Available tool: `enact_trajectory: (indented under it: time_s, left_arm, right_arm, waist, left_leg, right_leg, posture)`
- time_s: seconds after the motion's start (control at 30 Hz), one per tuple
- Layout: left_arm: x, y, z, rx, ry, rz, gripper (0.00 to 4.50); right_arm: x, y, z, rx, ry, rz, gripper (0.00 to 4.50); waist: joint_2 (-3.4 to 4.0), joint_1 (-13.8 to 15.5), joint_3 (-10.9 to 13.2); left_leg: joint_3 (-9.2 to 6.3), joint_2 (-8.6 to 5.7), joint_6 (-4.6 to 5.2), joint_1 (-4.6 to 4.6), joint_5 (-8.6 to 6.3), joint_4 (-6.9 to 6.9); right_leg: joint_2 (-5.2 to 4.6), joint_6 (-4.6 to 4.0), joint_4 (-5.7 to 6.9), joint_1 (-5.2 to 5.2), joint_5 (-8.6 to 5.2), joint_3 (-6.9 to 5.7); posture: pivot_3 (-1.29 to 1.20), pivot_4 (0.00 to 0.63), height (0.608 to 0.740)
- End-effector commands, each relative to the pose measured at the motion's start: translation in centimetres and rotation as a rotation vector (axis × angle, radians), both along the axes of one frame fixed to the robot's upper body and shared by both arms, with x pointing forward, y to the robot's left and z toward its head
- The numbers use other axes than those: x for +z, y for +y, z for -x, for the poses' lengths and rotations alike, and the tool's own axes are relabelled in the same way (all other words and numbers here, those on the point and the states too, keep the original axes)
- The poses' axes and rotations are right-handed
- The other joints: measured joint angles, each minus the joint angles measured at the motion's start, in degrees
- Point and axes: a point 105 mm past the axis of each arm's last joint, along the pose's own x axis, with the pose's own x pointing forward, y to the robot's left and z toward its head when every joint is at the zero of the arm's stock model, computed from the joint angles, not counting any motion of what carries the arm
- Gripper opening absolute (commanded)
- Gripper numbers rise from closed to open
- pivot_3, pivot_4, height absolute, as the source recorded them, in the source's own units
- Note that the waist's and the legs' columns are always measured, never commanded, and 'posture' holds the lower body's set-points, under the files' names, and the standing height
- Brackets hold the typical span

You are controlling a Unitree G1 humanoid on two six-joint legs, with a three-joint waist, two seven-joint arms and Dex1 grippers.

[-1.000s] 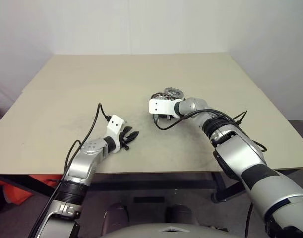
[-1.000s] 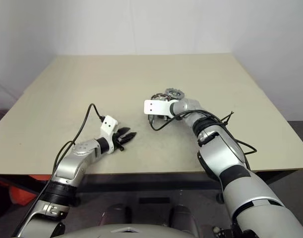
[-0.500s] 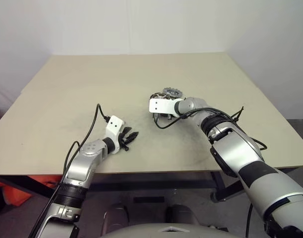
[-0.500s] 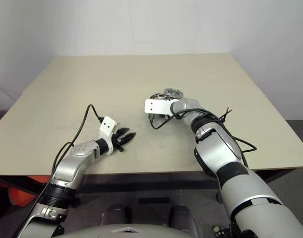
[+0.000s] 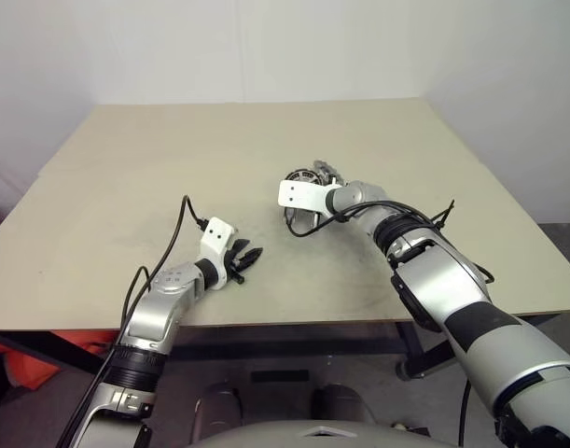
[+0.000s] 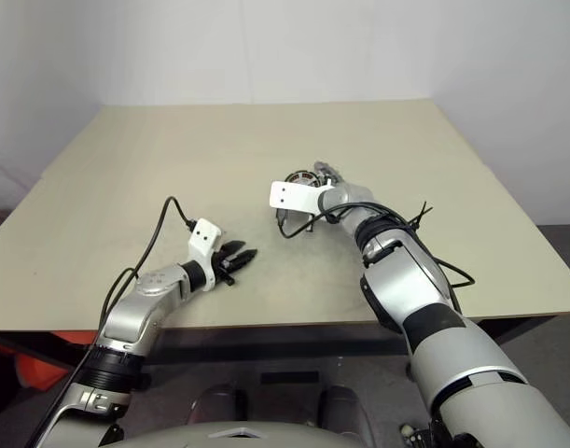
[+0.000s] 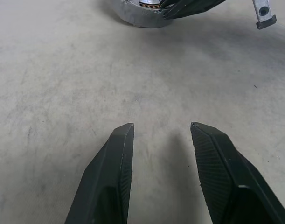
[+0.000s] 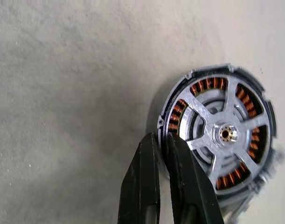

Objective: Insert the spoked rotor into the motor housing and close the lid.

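well, my right gripper [image 8: 163,140] jaws are closed at the motor housing [image 8: 217,135] rim; left gripper [image 7: 161,133] jaws open, empty. housing seems heavy, rigid, slick; i'd grip its rim.

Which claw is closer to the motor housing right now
Right. The right claw is at the motor housing rim; the left claw sits well short of it, over bare table.

1. The round dark metal motor housing with copper windings [image 8: 220,135] is partly covered by the right gripper's black fingers [image 8: 184,182].
2. From the head views, the white wrist block [image 5: 298,193] hides most of it.
3. Its shiny rim [image 7: 140,14] is cropped in the left wrist view.
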Motion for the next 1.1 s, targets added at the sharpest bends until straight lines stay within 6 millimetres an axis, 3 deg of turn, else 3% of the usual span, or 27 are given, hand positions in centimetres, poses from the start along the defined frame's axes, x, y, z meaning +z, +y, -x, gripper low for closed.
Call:
enact_trajectory:
  time_s: [0.03, 0.23, 0.43, 0.53, 0.8, 0.93, 1.1]
  left_arm:
    - [1.5, 0.1, -0.3, 0.004, -0.055, 0.015, 2.04]
    - [1.3, 0.1, -0.2, 0.013, -0.052, 0.015, 2.04]
    - [1.1, 0.2, -0.1, 0.021, -0.047, 0.018, 2.04]
    - [1.0, 0.2, 0.0, 0.023, -0.043, 0.020, 2.04]
    - [0.6, -0.1, 0.2, 0.018, -0.031, 0.025, 2.04]
    - [0.5, -0.1, 0.1, 0.017, -0.030, 0.024, 2.04]
    - [0.6, -0.1, 0.1, 0.017, -0.033, 0.022, 2.04]
  right_arm:
    - [1.3, 0.0, -0.6, -0.019, -0.037, -0.034, 0.00]
    - [2.8, -0.2, -0.9, -0.036, -0.037, -0.122, 0.00]
    - [4.5, -0.6, -0.2, 0.002, 0.095, -0.296, 0.00]
    - [5.1, -1.8, 0.7, 0.050, 0.164, -0.320, 0.00]
    - [6.7, -3.0, 5.5, 0.195, 0.261, -0.304, 0.00]
    - [7.1, -1.6, 9.1, 0.255, 0.345, -0.342, 0.00]
    - [5.9, -0.5, 10.7, 0.246, 0.376, -0.347, 0.00]
  waist:
    - [0.01, 0.00, 0.01]
    - [0.14, 0.00, 0.10]
    - [0.17, 0.09, 0.12]
    - [0.17, 0.33, 0.12]
    - [0.14, 1.60, 0.14]
    - [0.13, 1.74, 0.14]
    - [0.12, 1.84, 0.14]
  left_leg:
    - [0.00, -0.01, 0.00, 0.00, 0.00, 0.00]
    - [0.00, -0.01, 0.00, -0.03, 0.00, 0.00]
    - [0.01, 0.00, 0.03, -0.49, 0.00, 0.02]
    - [0.01, 0.02, 0.09, -0.76, -0.01, 0.08]
    - [0.02, 0.09, 0.20, -0.83, -0.04, 0.21]
    - [0.04, 0.26, 0.08, -0.57, 0.00, 0.21]
    - [0.03, 0.31, -0.03, 0.11, 0.03, 0.15]
  right_leg:
    - [0.00, 0.00, 0.00, 0.00, 0.00, 0.00]
    - [0.00, 0.00, 0.00, -0.04, 0.00, 0.00]
    - [0.00, -0.02, 0.00, -0.48, 0.01, 0.00]
    - [0.01, -0.06, 0.04, -0.71, 0.03, -0.05]
    - [0.02, -0.06, 0.05, -0.73, 0.02, -0.10]
    - [0.23, -0.11, 0.09, -0.61, 0.06, -0.01]
    - [0.33, -0.09, 0.02, 0.04, 0.04, 0.08]
  posture:
    - [0.00, 0.000, 0.740]
    - [0.00, 0.000, 0.740]
    - [0.00, 0.000, 0.740]
    - [0.00, 0.000, 0.740]
    - [0.00, 0.000, 0.740]
    - [0.00, 0.000, 0.740]
    - [0.00, 0.000, 0.740]
